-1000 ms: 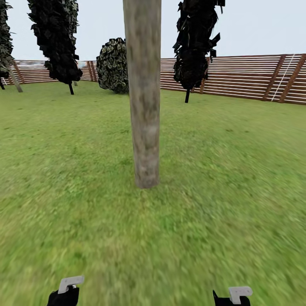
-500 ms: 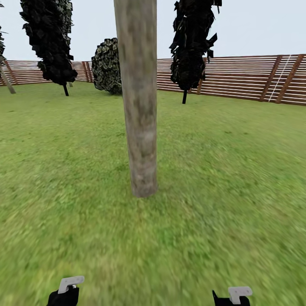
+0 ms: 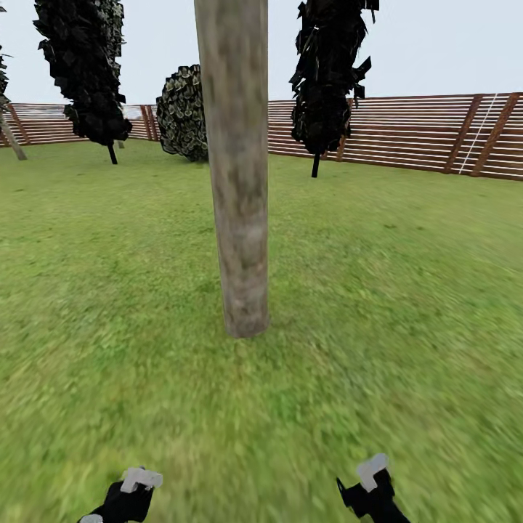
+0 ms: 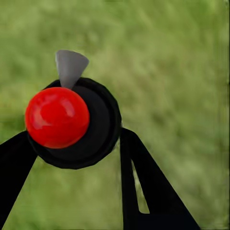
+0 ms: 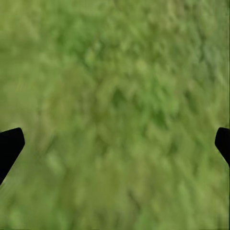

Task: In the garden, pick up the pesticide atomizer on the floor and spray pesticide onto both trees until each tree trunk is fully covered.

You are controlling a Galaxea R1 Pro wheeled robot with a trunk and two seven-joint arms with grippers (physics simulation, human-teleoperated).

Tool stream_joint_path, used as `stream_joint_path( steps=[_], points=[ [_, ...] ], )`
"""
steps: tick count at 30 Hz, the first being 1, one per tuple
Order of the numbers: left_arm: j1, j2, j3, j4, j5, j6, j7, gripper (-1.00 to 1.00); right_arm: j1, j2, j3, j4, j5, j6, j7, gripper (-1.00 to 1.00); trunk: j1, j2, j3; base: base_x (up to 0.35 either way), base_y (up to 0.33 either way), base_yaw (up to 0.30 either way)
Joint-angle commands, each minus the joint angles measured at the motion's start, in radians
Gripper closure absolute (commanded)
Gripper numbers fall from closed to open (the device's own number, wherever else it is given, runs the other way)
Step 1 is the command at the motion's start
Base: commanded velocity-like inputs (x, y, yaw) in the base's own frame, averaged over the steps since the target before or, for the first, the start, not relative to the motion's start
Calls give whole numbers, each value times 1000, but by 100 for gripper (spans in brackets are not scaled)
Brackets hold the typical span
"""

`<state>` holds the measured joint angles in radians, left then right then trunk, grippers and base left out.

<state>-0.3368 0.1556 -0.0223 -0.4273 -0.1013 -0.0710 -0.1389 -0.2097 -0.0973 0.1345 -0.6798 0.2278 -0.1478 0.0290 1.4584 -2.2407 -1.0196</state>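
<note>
**Desk:** Set the scene, nearest first.

**Photographer:** A green grass floor [image 3: 407, 305] runs from the robot's feet out to a slatted reddish-brown fence [image 3: 407, 134] under a pale sky. Lowest in the head view sit the two grippers, both well short of the trunk's foot: the left gripper [image 3: 134, 488] on the trunk's left side, the right gripper [image 3: 372, 479] on its right.

**Desk:** What are they holding?

**Photographer:** In the left wrist view the left gripper [image 4: 72, 143] is clenched around the pesticide atomizer [image 4: 72, 122], a black round body with a red ball on it and a grey nozzle, its dark fingers [image 4: 143, 187] pressed to either side. The right gripper [image 5: 115, 143] is spread wide and empty, with grass between its fingertips [image 5: 9, 146].

**Desk:** How far along?

**Photographer:** The pickup looks done, since the atomizer is off the grass and in hand. Spraying appears not to have begun: the tree trunk [image 3: 236, 174], standing dead ahead, shows bare mottled grey-tan bark with no coating I can make out. The whole trunk is probably left to cover.

**Desk:** Counts?

**Photographer:** One atomizer, two grippers, one thick bare trunk. Beyond it, near the fence: two dark narrow trees, one behind-left of the trunk [image 3: 83, 69] and one behind-right [image 3: 330, 73], and one round mottled shrub [image 3: 181, 112] just behind-left. A thin slanted stem at the far left edge is too cropped to name.
</note>
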Motion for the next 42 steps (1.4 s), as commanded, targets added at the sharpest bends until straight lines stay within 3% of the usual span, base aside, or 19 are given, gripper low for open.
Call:
stream_joint_path(
  steps=[1, 4, 5, 7, 8, 10, 16, 20, 27, 30, 38, 39, 42],
  points=[
    [-7, 1, -8, -5, -49, -3, -43, 100, -24, 2, 18, 0, 43, -1, 34, -100, 0, 0, -1, 0, 0, 0],
    [-68, 3, -17, -12, -174, 0, -191, 100, -104, 4, 44, 0, 112, 3, 249, -100, 0, 0, -1, 0, 0, 0],
    [-77, 4, -17, -12, -189, 0, -214, 100, -116, 5, 46, 0, 116, 3, 279, -100, 0, 0, -1, 0, 0, 0],
    [-118, 10, -18, -13, -247, 0, -347, 100, -166, 5, 49, 1, 127, 5, 387, -100, 0, 0, -1, 0, 0, 0],
    [-128, 12, -19, -14, -259, 0, -381, 100, -177, 5, 49, 1, 129, 6, 408, -100, 0, 0, -1, 0, 0, 0],
    [-164, 16, -19, -15, -307, 0, -507, 100, -212, 5, 52, 1, 137, 14, 484, -100, 0, 0, -1, 0, 0, 0],
    [-161, 26, 12, -21, -272, 6, -494, 100, -231, 40, 47, 12, 135, 13, 474, -100, 0, 0, -1, 0, 0, 0],
    [-181, 6, 9, -34, -253, 7, -513, 100, -236, 62, 53, 14, 140, 13, 477, -100, 0, 0, -1, 0, 0, 0],
    [-221, -4, 3, -37, -259, 4, -552, 100, -238, 102, 87, 12, 142, 16, 479, -100, 0, 0, -1, 0, 0, 0],
    [-238, -5, -1, -37, -261, 4, -568, 100, -239, 106, 104, 11, 141, 17, 489, -100, 0, 0, -1, 0, 0, 0],
    [-254, -35, -46, -37, -302, 6, -613, 100, -258, 119, 149, -2, 141, 18, 534, -100, 0, 0, -1, 0, 0, 0],
    [-254, -45, -132, -38, -332, 6, -759, 100, -266, 121, 265, -2, 141, 19, 665, -100, 0, 0, -1, 0, 0, 0],
    [-257, -54, -141, -38, -359, 7, -759, 100, -271, 126, 266, 0, 140, 19, 670, -100, 0, 0, -1, 0, 0, 0]
  ],
)
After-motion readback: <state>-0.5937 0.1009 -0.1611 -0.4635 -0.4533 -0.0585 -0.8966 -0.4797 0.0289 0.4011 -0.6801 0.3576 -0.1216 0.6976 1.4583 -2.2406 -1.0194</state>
